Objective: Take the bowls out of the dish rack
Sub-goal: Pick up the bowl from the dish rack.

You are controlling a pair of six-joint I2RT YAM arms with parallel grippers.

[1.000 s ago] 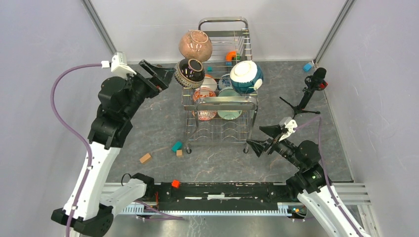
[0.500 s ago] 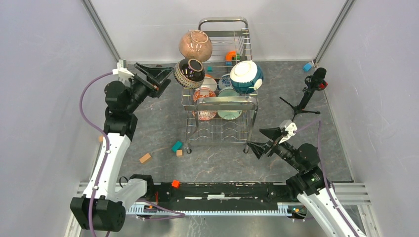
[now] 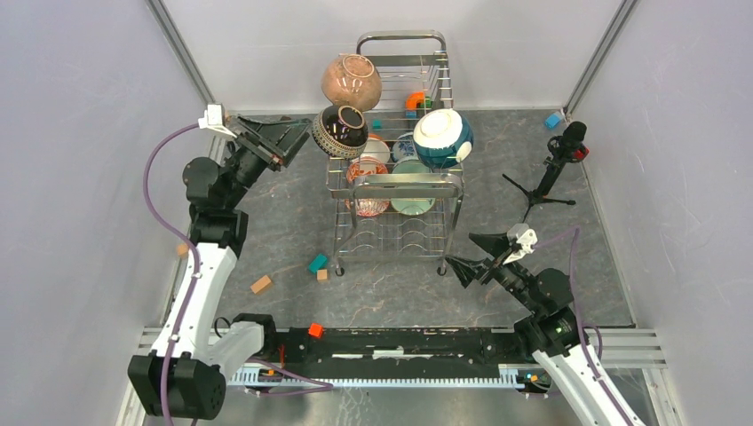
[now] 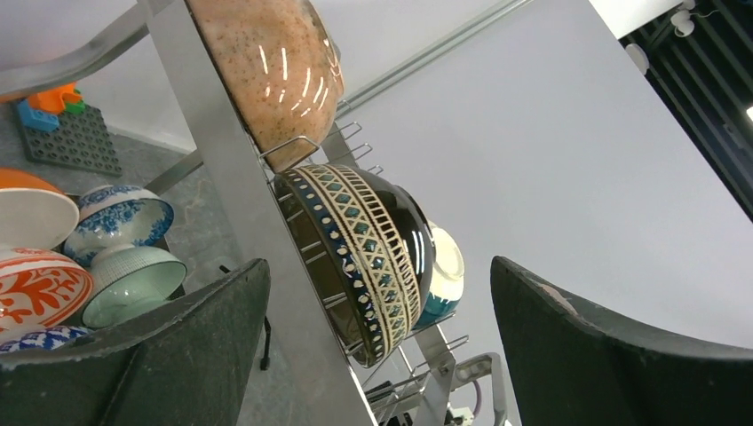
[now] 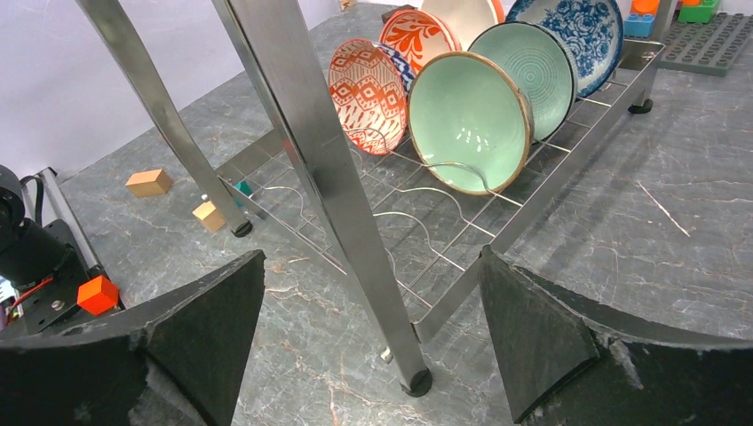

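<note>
Now our left gripper [image 3: 296,142] hangs empty, jaws wide apart, just left of the dish rack [image 3: 408,180], close to the dark patterned bowl [image 3: 340,130] on its upper tier. Our right gripper [image 3: 459,249], jaws also apart and empty, sits near the rack's near right leg. All the bowls [image 5: 466,120] stand in the rack: three on top, the others below.

no readable text, labels, brands or numbers anywhere, bowls carry only painted patterns
</note>
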